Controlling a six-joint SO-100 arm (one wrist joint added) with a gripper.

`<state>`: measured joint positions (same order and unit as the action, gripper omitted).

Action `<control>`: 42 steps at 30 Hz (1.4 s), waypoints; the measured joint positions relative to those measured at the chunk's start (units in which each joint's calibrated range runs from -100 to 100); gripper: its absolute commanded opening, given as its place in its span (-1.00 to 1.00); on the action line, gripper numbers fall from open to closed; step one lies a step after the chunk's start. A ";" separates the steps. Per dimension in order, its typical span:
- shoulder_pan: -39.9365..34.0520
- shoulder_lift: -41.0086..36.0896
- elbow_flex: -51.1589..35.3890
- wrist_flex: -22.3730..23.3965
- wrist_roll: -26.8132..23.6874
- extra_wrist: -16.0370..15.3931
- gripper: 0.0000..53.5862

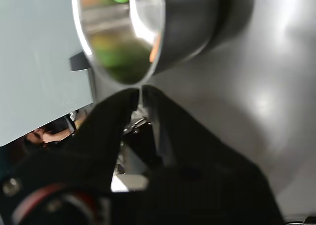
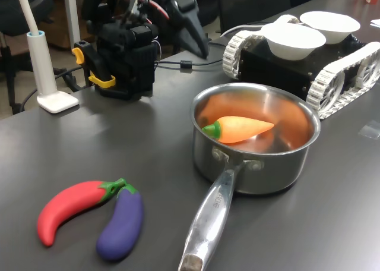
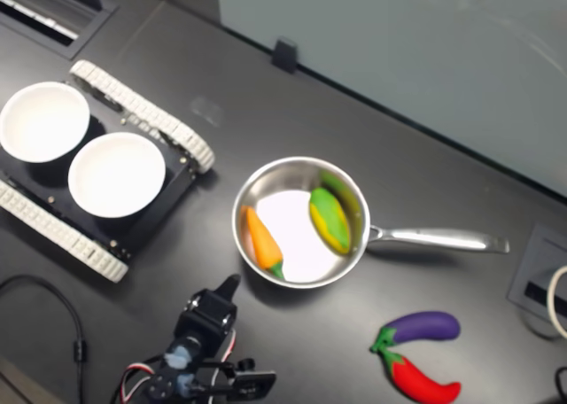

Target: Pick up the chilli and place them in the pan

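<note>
Chilli (image 2: 240, 129) lies outside the pan (image 2: 300, 158), beside the eggplant; the end effector (image 3: 229, 286), closed and empty, sits just outside the rim.

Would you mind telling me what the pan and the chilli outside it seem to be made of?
The pan looks like polished stainless steel: mirror-bright walls reflecting orange. The chilli seems to be matte soft plastic or rubber, evenly coloured; which one is unclear.
</note>
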<state>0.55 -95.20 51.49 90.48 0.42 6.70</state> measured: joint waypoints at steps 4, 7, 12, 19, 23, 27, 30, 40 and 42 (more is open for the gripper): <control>0.00 0.00 6.33 0.08 -0.24 0.00 -0.92; 0.11 0.00 10.59 0.08 -0.34 0.00 -0.92; 0.00 0.00 18.82 -1.53 -0.34 -0.09 -0.90; -0.99 0.42 22.90 -3.57 -0.34 -0.83 -0.90; -0.99 0.42 22.90 -3.74 -0.34 -0.83 -0.94; -0.99 0.34 23.17 -4.76 -0.15 -0.83 -1.00; -0.99 0.34 23.44 -5.27 0.05 -0.83 -1.00; -1.87 0.34 23.44 -5.27 0.73 -0.83 -1.00; -1.87 0.34 23.44 -5.27 0.73 -0.83 -1.00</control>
<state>-1.32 -94.87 74.93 85.21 1.15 5.88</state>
